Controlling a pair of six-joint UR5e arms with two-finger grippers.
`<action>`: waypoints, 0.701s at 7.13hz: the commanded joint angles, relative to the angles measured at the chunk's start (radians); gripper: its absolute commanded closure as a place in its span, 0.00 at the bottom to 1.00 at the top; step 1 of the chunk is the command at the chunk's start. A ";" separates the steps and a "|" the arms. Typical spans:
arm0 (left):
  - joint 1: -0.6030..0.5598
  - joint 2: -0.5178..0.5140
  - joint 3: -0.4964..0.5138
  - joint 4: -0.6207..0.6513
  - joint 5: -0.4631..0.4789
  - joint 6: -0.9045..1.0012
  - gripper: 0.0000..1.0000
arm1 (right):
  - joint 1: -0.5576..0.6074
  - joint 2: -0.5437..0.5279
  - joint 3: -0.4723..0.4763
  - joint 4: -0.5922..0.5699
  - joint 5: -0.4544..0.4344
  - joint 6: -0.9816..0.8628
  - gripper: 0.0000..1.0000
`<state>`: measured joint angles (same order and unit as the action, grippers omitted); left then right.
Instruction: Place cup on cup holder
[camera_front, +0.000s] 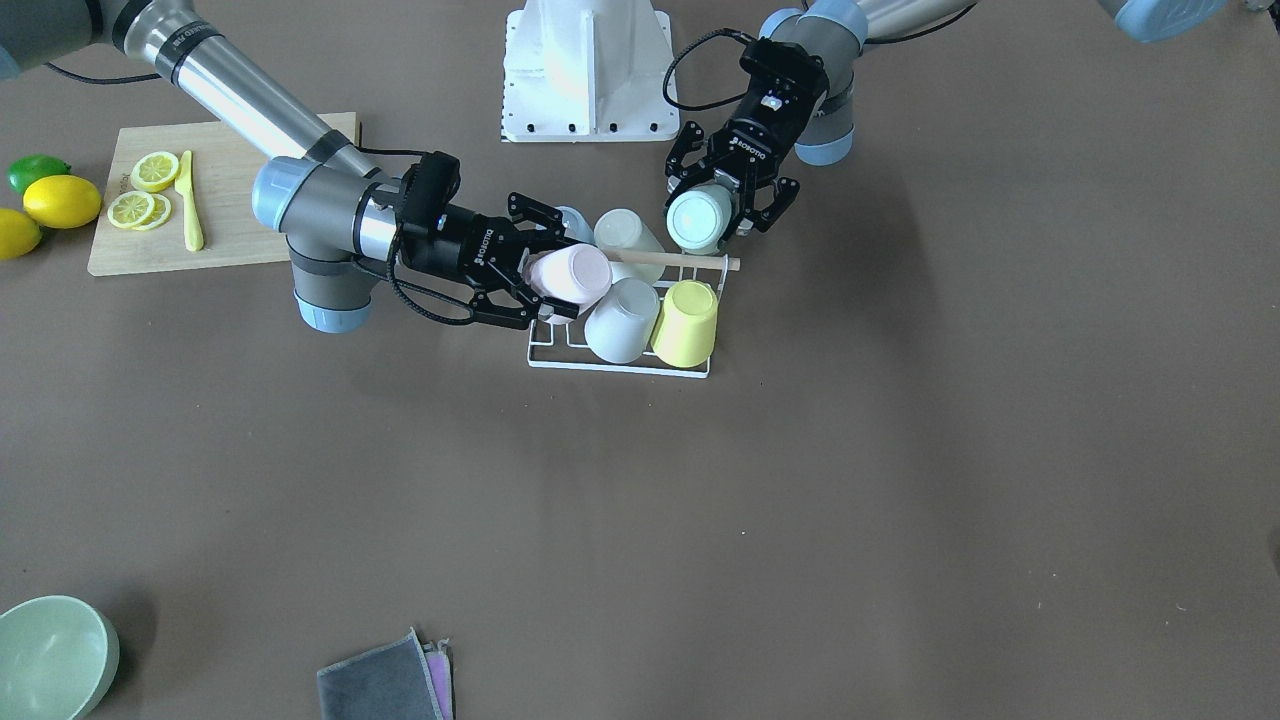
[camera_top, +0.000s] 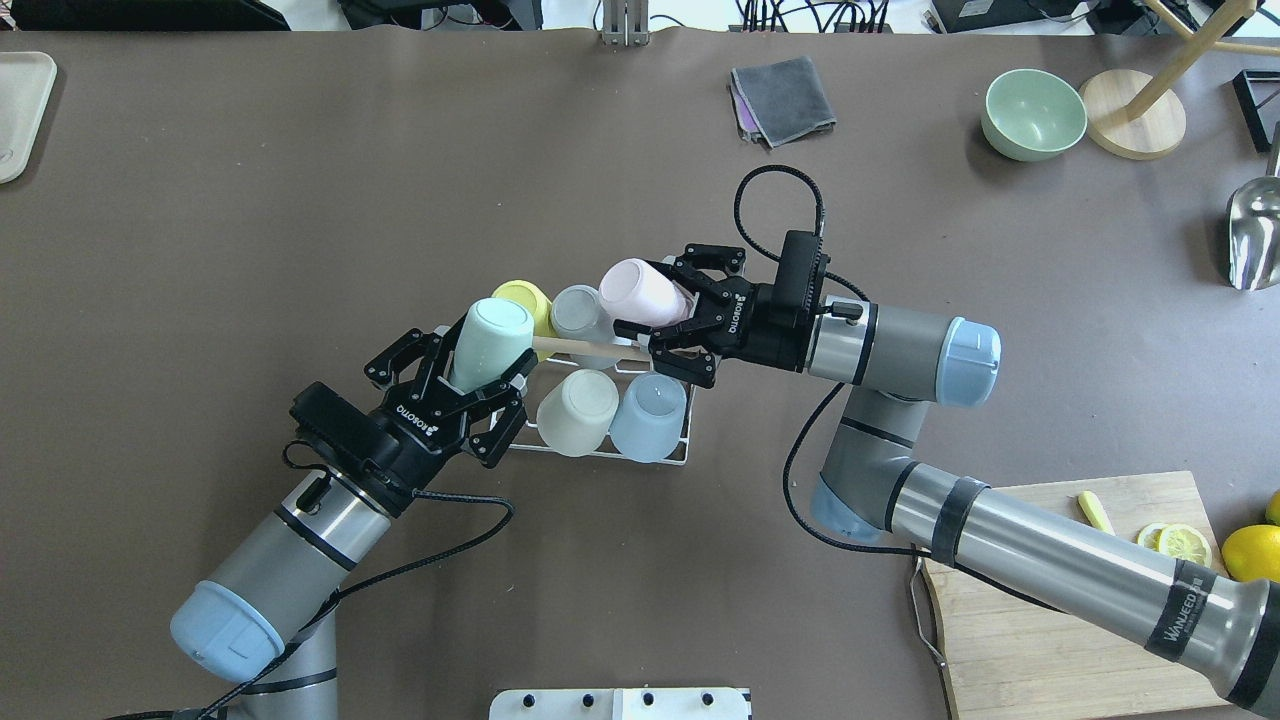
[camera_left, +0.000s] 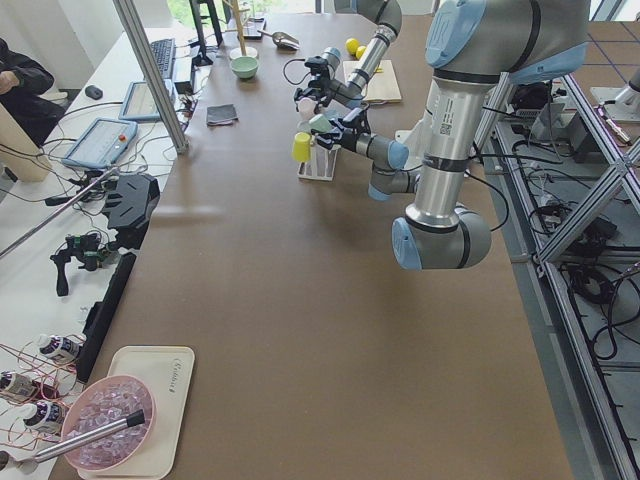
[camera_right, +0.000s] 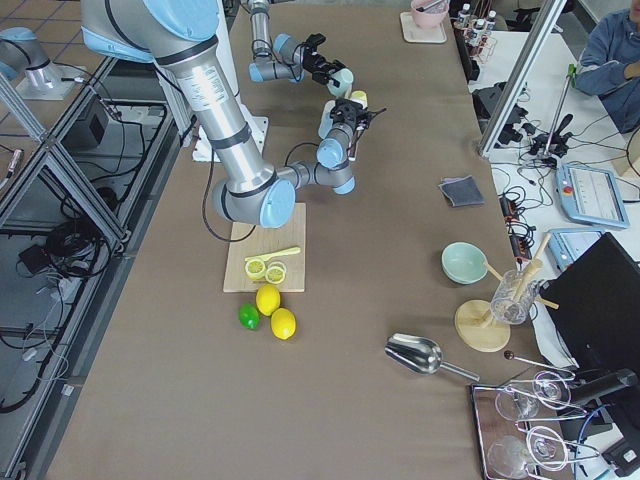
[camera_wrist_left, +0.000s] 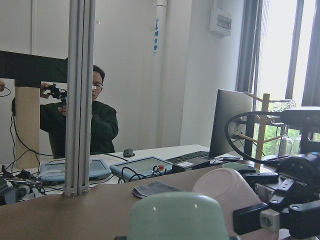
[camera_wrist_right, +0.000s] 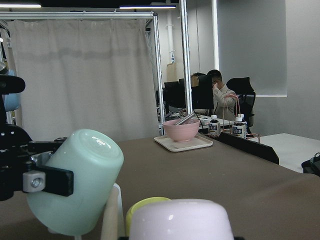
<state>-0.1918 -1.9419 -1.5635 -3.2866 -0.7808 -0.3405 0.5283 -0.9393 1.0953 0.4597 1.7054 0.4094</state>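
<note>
The cup holder (camera_front: 620, 366) is a white wire rack with a wooden rod (camera_front: 685, 261) across its top; it also shows in the overhead view (camera_top: 655, 456). On it sit a yellow cup (camera_front: 688, 322), a white cup (camera_front: 622, 320), a cream cup (camera_front: 628, 234) and a pale blue cup (camera_top: 648, 416). My left gripper (camera_top: 465, 372) is shut on a mint cup (camera_top: 492, 338), held tilted just beside the rack's end. My right gripper (camera_top: 668, 310) is shut on a pink cup (camera_top: 640, 290), held tilted over the rack's other end, close to the rod.
A cutting board (camera_front: 225, 215) with lemon slices and a yellow knife lies by the right arm, with lemons (camera_front: 62, 200) beside it. A green bowl (camera_front: 50, 655) and a grey cloth (camera_front: 385, 680) lie at the far edge. The robot base (camera_front: 588, 70) stands behind the rack.
</note>
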 joint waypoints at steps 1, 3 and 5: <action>-0.003 0.004 0.003 -0.001 0.000 -0.002 1.00 | -0.004 -0.004 0.000 0.002 -0.001 0.000 1.00; -0.006 0.004 0.008 0.001 0.000 0.002 0.89 | -0.002 -0.015 0.008 0.000 0.005 0.015 0.30; -0.008 0.003 0.019 -0.013 0.000 0.003 0.02 | 0.004 -0.019 0.012 0.000 0.010 0.073 0.00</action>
<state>-0.1993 -1.9383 -1.5477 -3.2907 -0.7801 -0.3375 0.5290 -0.9567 1.1035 0.4604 1.7118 0.4395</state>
